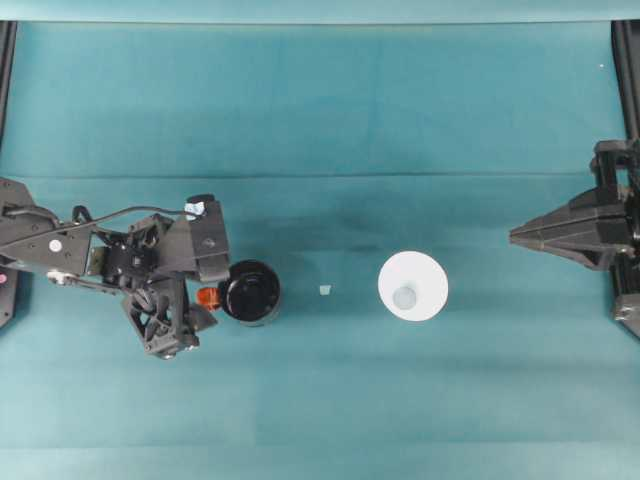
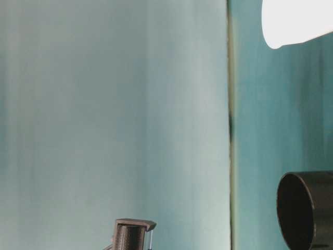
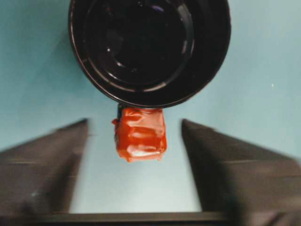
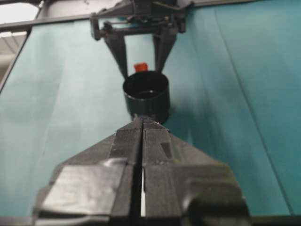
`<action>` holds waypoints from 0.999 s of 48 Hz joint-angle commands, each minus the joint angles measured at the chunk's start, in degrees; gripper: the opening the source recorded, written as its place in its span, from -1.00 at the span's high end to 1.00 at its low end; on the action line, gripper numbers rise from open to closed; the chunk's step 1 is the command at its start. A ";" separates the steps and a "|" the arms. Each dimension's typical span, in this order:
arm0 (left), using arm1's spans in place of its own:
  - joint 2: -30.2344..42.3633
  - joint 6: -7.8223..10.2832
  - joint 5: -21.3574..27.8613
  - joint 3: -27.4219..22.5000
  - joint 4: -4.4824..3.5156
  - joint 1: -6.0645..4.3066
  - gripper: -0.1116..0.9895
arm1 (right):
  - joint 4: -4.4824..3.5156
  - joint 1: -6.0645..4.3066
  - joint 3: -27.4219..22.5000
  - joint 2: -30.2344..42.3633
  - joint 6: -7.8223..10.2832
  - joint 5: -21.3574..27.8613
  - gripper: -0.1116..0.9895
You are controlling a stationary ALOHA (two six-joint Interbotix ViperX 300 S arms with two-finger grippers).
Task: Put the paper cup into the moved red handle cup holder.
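Observation:
The red handle cup holder (image 1: pixel 254 292) is a glossy black round cup standing left of the table's middle, with its red-orange handle stub (image 1: pixel 207 297) pointing left. My left gripper (image 1: pixel 220 294) is open, and the stub (image 3: pixel 140 134) lies between its two fingers (image 3: pixel 47 160) without touching either. The holder's mouth (image 3: pixel 150 47) is empty. The paper cup (image 1: pixel 413 286) stands right of centre, apart from the holder. My right gripper (image 1: pixel 520 236) is shut on nothing near the right edge, pointing toward the holder (image 4: pixel 146 96). At table level the cup (image 2: pixel 296 21) and the holder (image 2: pixel 307 213) stand apart.
A tiny pale scrap (image 1: pixel 325 290) lies on the teal cloth between holder and cup. Black frame rails (image 1: pixel 628 80) run along the table's left and right edges. Open cloth lies behind and in front of both objects.

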 commanded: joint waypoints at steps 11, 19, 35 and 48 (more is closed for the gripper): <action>-0.35 0.26 -0.35 -0.62 0.18 -0.18 0.24 | 0.09 -0.09 -0.88 0.26 0.44 -0.26 0.98; -0.44 1.49 -0.18 -0.62 0.18 -0.18 0.24 | 0.18 -0.09 -0.88 0.26 0.44 -0.26 0.98; -0.35 2.29 -0.09 -1.05 0.18 -0.18 0.24 | 0.18 -0.09 -0.88 0.26 0.44 -0.26 0.98; -1.41 4.13 0.18 -2.99 0.18 -0.09 0.24 | 0.18 -0.09 -0.88 0.26 0.44 -0.26 0.98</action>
